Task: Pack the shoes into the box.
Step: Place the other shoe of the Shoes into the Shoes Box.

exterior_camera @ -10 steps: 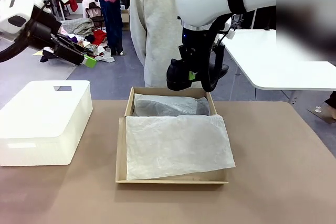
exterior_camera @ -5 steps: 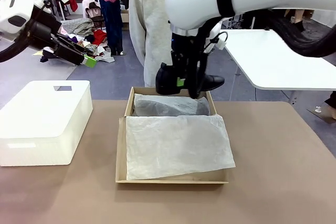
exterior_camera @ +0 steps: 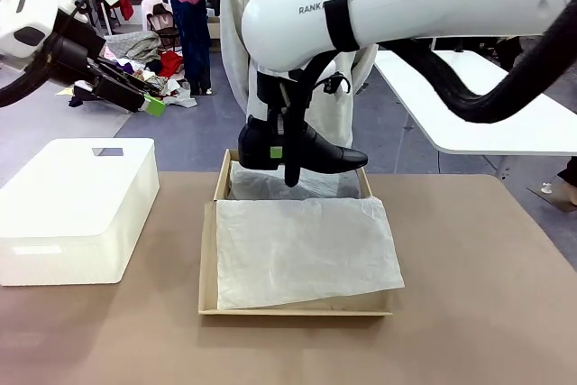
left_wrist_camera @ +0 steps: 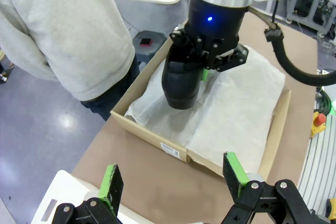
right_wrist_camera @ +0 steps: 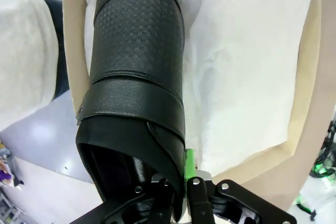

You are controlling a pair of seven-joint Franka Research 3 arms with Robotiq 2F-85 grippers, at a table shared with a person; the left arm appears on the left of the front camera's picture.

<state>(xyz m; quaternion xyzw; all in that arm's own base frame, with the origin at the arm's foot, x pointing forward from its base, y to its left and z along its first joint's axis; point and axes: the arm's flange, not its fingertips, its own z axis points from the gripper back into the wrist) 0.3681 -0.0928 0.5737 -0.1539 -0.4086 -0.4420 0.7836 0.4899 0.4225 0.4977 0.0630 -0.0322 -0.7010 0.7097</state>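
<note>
The right gripper's (exterior_camera: 282,154) fingers (right_wrist_camera: 190,178) are pinched on the opening rim of 1 black shoe (exterior_camera: 323,156). Its toe runs out to the right of them, in the air over the cardboard box (exterior_camera: 207,270). Below the fingers, white tissue paper (exterior_camera: 306,250) lines the box and covers its floor.

The left gripper (exterior_camera: 151,103) hangs high with its 2 green-padded fingers (left_wrist_camera: 112,180) spread wide on nothing. The box is well out ahead of them, and a white lidded container (exterior_camera: 77,206) sits below them.

Everything rests on a brown table (exterior_camera: 478,299). A person in a pale sweater (exterior_camera: 239,38) stands at its far edge, just beyond the shoe, with a white table (exterior_camera: 473,105) off to one side.

The right wrist view brings out the shoe's (right_wrist_camera: 139,77) perforated upper and the tissue (right_wrist_camera: 247,51) under it. The left wrist view catches a white label on the box's (left_wrist_camera: 157,141) outer wall and the heel end of the shoe (left_wrist_camera: 181,85).
</note>
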